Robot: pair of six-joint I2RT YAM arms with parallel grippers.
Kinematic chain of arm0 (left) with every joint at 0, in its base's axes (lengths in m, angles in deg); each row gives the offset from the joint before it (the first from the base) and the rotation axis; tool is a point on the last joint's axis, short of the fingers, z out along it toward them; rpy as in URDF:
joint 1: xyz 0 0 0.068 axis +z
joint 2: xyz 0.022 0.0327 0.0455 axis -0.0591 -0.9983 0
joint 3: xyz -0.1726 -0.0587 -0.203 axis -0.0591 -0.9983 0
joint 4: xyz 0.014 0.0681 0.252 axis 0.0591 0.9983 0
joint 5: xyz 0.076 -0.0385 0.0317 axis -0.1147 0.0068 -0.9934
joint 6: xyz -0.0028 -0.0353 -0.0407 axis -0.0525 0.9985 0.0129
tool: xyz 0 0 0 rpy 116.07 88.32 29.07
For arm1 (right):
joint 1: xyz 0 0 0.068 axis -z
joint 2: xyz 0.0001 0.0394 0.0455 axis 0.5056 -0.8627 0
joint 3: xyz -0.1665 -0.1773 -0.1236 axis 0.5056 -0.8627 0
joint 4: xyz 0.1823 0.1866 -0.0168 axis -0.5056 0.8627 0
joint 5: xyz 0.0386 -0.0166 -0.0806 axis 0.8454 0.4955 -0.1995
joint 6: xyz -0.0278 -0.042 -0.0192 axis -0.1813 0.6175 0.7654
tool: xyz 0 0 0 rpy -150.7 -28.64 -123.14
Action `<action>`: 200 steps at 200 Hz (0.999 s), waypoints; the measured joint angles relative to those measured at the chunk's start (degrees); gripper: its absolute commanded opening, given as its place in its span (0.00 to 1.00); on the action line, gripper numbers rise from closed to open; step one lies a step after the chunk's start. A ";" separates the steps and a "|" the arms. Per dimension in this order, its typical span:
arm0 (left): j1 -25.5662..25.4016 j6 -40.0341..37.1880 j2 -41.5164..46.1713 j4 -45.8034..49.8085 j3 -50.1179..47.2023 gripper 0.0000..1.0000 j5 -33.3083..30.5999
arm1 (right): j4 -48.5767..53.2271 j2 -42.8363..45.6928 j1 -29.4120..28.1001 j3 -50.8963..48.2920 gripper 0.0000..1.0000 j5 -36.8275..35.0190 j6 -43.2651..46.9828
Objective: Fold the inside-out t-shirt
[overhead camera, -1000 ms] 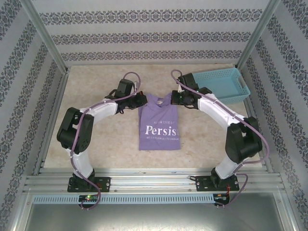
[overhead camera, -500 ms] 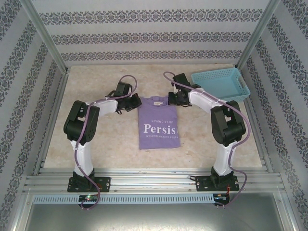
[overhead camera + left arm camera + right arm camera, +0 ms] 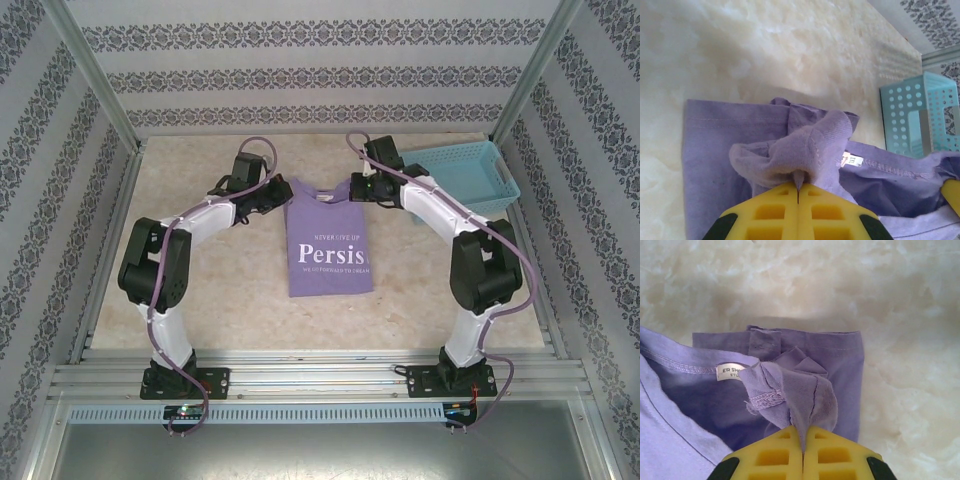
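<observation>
The t-shirt (image 3: 330, 250) lies mid-bench (image 3: 200, 280), its long axis running from far edge to near edge, with left gripper (image 3: 272, 198) and right gripper (image 3: 357, 188) each clenched on a far shoulder corner.

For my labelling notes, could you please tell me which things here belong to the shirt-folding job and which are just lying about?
In the job:
purple t-shirt
left fingers, shut on it
right fingers, shut on it

Lying about:
light blue basket

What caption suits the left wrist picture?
Yellow left claw pinching a bunched fold of the purple t-shirt, blue basket beyond.
</observation>
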 measured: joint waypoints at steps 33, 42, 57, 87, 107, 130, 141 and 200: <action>1.40 0.02 -6.01 0.31 2.80 0.05 -0.09 | -0.02 -7.10 0.07 4.83 0.08 -0.02 0.28; 1.57 -0.02 -7.98 1.07 3.93 0.10 -0.09 | 0.09 -9.38 0.15 5.77 0.14 -0.04 0.44; 1.81 -0.63 -11.21 3.34 6.62 0.19 -0.11 | 0.61 -12.96 0.44 6.97 0.25 -0.07 0.70; 1.88 -2.38 -13.27 10.05 11.21 0.41 -2.25 | 2.80 -15.89 1.51 8.00 0.46 -0.26 1.57; 1.88 -3.72 -12.13 12.81 12.26 0.48 -4.13 | 3.21 -15.63 2.05 8.79 0.58 -0.94 1.62; 1.90 -4.70 -9.33 15.23 12.04 0.53 -5.88 | 2.73 -14.29 2.89 8.28 0.67 -0.83 1.62; 1.90 -5.09 -7.89 15.32 11.58 0.54 -6.29 | 2.38 -13.46 3.37 7.78 0.70 -0.02 1.64; 1.86 -5.55 -8.57 15.08 10.95 0.62 -4.92 | 1.77 -15.30 4.37 9.05 0.80 4.07 1.20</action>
